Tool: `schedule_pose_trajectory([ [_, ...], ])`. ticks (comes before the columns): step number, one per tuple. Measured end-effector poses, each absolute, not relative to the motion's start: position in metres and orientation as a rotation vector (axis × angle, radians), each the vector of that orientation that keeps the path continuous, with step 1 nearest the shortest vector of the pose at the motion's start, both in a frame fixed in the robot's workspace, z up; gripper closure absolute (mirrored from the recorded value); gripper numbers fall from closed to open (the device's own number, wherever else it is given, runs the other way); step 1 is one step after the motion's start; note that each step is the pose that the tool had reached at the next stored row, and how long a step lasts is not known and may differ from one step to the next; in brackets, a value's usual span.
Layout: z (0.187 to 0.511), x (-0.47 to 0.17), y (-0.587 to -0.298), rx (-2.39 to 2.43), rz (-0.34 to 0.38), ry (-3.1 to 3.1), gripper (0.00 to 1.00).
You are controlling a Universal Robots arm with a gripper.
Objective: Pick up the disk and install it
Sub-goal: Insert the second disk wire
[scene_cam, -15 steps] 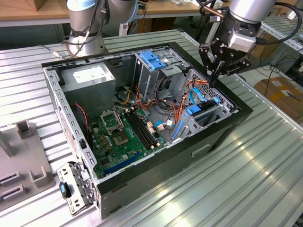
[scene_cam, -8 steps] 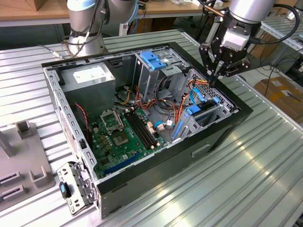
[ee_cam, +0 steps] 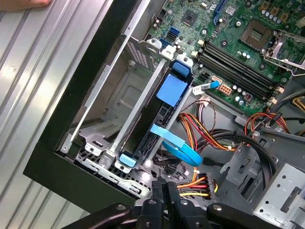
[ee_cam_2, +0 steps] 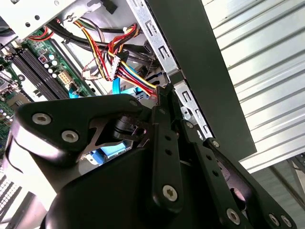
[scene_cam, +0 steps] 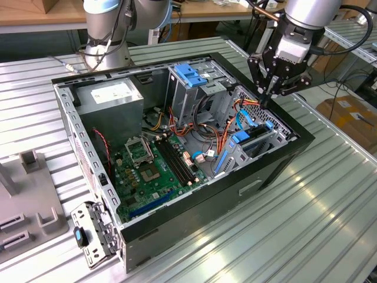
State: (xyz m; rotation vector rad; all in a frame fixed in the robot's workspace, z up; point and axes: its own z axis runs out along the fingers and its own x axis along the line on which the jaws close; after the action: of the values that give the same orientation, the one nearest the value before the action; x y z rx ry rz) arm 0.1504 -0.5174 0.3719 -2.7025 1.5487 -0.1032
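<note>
The gripper (scene_cam: 266,94) hangs above the open computer case (scene_cam: 277,159), over the corner nearest the exterior view's right, its two black fingers (ee_cam_2: 164,143) drawn nearly together with wires between them. The fingertips pinch a bundle of red, yellow and orange wires (scene_cam: 250,106), apart from the metal bay below. The disk (ee_cam: 164,102) sits on edge inside that bay (ee_cam: 119,124), beside the case wall; in the first wrist view its blue rail and blue tab show, while its labelled face is turned away. A light-blue flat cable (ee_cam: 178,145) curls beside it. The gripper body (ee_cam_2: 119,191) hides most of the disk in the second wrist view.
</note>
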Motion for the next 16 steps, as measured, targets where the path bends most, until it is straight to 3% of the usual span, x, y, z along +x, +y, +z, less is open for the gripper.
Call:
schedule_pose_trajectory([
  [16,0.3711,0.1504,-0.5174,-2.53,-0.107,1.83,0.84],
])
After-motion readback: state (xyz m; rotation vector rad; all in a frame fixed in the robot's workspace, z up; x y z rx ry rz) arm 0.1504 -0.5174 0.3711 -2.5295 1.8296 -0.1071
